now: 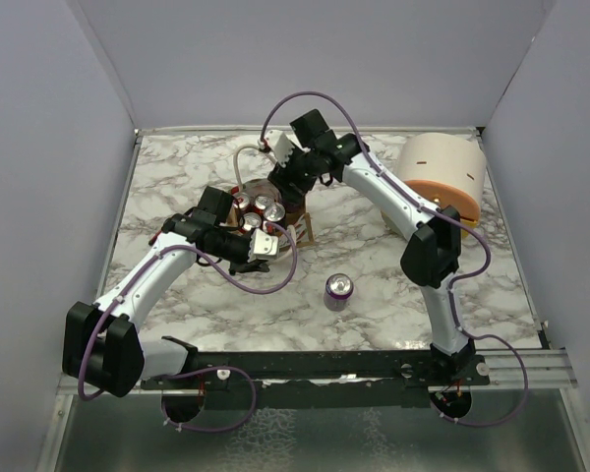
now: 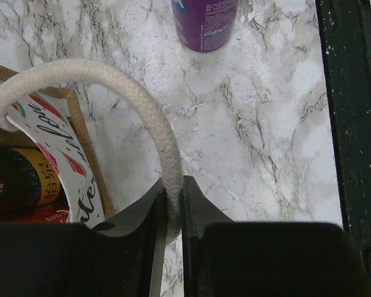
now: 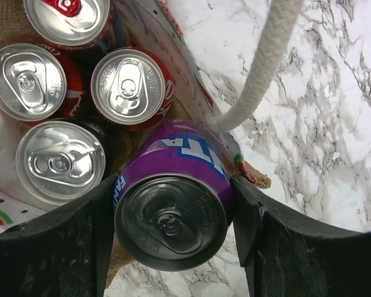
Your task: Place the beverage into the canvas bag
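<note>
From where I stand, the left gripper (image 2: 173, 187) sits low over the marble table (image 1: 177, 167). Its fingers are pressed together on the white rope handle (image 2: 130, 93) of the canvas bag (image 1: 300, 228), and the rope arches from the bag's rim down into the pinch. The bag stands just to the right of that gripper, near the middle of the table, with its mouth open. Its white lettered panel (image 2: 59, 145) with the watermelon slices faces the left wrist camera. Four cans (image 3: 130, 86) stand upright inside it, packed close with their silver tops up.

Over the bag comes the right gripper (image 1: 293, 179), reaching in from the far side. Its fingers are spread around a purple can (image 3: 173, 185) and grip it by the sides. This beverage is upright at one corner of the bag's opening, touching or nearly touching the cans already there. I cannot tell whether its base is below the rim.

Further right and nearer the arm bases, a second purple can (image 1: 338, 292) stands alone on the marble. At the far right corner sits a peach-and-yellow container (image 1: 442, 167).
</note>
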`<state>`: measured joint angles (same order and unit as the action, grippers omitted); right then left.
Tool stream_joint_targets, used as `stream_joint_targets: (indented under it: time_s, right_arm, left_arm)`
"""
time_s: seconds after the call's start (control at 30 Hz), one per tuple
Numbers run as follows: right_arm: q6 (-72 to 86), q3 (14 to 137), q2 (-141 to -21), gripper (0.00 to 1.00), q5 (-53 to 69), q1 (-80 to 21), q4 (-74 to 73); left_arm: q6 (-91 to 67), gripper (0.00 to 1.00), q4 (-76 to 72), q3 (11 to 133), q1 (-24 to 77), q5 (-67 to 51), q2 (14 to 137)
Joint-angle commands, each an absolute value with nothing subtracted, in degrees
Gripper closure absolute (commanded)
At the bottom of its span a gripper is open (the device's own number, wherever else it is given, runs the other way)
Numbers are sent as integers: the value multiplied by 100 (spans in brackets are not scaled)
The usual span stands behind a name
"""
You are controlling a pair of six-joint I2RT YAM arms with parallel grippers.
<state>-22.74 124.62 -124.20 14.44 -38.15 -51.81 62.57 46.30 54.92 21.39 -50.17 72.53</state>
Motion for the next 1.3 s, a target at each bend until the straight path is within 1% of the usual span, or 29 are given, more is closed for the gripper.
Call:
stream_joint_targets:
  time_s: [0.0,0.43,0.8,1.03,1.27]
  right_arm:
    - [-2807,12827,-12435,91,1488,-3957,-5278]
    - [-3451,12832,-12507,90,1252,-4148,-5466]
    - [-3612,12814,-12683,89,1062,-4144,-5369]
    - [-3607,12791,-12826,86,1162,-4140,-5296]
    - [-3547,12678,-12974,79,1187,-4077,-5257]
  left_arm:
    - [6341,85,4904,5466,2139,-5427,7190]
    - [6344,85,4914,5436,2136,-5409,7101]
    - [6316,85,4924,5430,2136,-5427,7034]
    - [6332,85,4955,5425,2127,-5440,7005]
    - [6355,85,4967,5404,2109,-5449,6962]
